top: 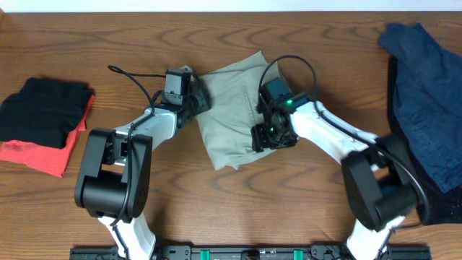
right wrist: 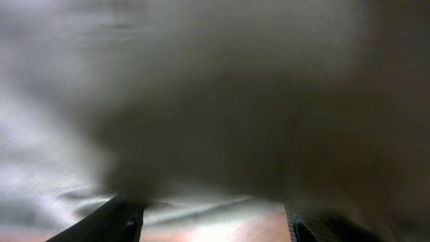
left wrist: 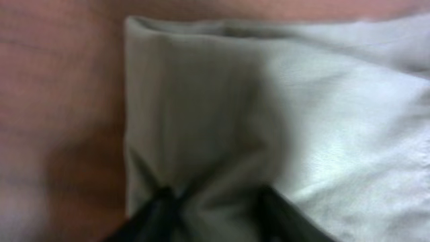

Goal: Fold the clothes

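Khaki-grey cotton fills both wrist views, very close to the lenses. In the left wrist view the shorts (left wrist: pixel 289 114) are bunched between the two dark fingers (left wrist: pixel 156 216) of the left gripper (left wrist: pixel 222 218). Creases in the cloth run together at one finger, and the gripper is still closing on a folded edge. The brown wood of the surface (left wrist: pixel 60 101) lies just beside that edge. In the right wrist view the cloth is blurred and in shadow (only a thin strip of wood shows at the bottom). The fingers of the right gripper (right wrist: pixel 208 228) stand apart at the lower corners, with cloth over them — whether they hold it, I cannot tell.

In the overhead view, bare wood lies nearest to the robot's base. Behind it, in the middle of the surface, the shorts (top: pixel 227 108) lie folded into a compact, tilted bundle, roughly rectangular. The left gripper (top: pixel 202 101) is at its left edge and the right gripper (top: pixel 260 136) at its right edge — both touch the cloth. Well apart on the left side, a black garment (top: pixel 43 108) lies folded on a red garment (top: pixel 50 155). On the right side, a dark blue garment (top: pixel 426 94) is spread loosely and reaches close to the far edge of the surface.
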You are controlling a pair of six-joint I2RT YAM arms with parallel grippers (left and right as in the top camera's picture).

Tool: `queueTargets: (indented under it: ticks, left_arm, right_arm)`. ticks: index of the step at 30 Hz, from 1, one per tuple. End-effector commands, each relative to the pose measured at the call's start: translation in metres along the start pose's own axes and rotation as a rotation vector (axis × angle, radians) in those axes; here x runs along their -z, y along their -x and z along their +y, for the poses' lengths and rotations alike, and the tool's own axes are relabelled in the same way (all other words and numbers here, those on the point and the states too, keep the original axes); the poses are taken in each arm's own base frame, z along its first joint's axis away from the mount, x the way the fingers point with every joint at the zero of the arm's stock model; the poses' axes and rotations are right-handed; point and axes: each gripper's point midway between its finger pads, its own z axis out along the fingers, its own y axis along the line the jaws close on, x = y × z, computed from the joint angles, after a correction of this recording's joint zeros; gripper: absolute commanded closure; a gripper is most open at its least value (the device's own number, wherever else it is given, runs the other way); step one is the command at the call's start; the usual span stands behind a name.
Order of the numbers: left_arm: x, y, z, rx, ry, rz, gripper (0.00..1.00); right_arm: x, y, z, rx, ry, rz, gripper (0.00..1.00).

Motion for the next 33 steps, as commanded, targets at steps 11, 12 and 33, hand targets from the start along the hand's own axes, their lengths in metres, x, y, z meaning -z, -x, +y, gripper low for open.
queueTargets:
  ticks: [11, 12, 33]
  left_arm:
    - [0.049, -0.150, 0.008, 0.153, -0.047, 0.667, 0.73]
    - [0.054, -0.149, 0.006, 0.140, -0.059, 0.667, 0.73]
    - [0.076, 0.036, 0.001, -0.241, 0.116, -0.174, 0.04]
  right_arm:
    - [0.049, 0.099, -0.111, -0.038, -0.402, -0.398, 0.14]
    - [0.054, 0.101, -0.109, -0.028, -0.395, -0.409, 0.13]
    - [0.135, 0.059, -0.043, 0.001, -0.093, -0.435, 0.01]
